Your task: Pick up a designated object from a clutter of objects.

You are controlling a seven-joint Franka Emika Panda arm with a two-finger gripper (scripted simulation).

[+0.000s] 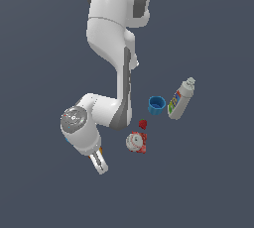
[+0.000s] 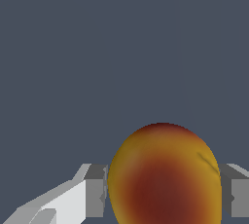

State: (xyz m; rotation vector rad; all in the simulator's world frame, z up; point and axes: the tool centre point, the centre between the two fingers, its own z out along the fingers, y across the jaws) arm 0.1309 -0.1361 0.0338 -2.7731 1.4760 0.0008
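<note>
Filling the lower middle of the wrist view, the fruit (image 2: 164, 179) sits between the two fingers (image 2: 95, 191) of the gripper (image 2: 163, 194), its flanks meeting the pads on both sides. The jaws stand about as far apart as the fruit is wide and appear closed on it. In the exterior view only a sliver of orange shows at the gripper (image 1: 98, 158), below the white wrist (image 1: 79, 128); whether the fruit is clear of the floor (image 1: 208, 187) cannot be told.

What could go wrong, as I judge it: the fruit is a smooth, rounded ovoid, yellow-orange with a dark red blush, and flat pads touch such a curve over very little area. If they sit off its widest girth, a quick lift or swing could roll or squeeze it out. Too light a squeeze would let it slip, and a tilted wrist would make that worse.

Nothing else lies close to the jaws. Nearest, off to one side, is the red-and-white ball (image 1: 136, 142), a lumpy, patterned thing, with the tiny red strawberry (image 1: 143, 124) just beyond it. Farther away stand a blue cup (image 1: 157, 105), open-mouthed and thin-walled, and past that a white bottle (image 1: 180, 99) lying tilted, cylindrical with a coloured label. These are well apart from the gripper, so knocking them looks unlikely unless the arm sweeps that way. Plain, matte grey floor lies all around.
</note>
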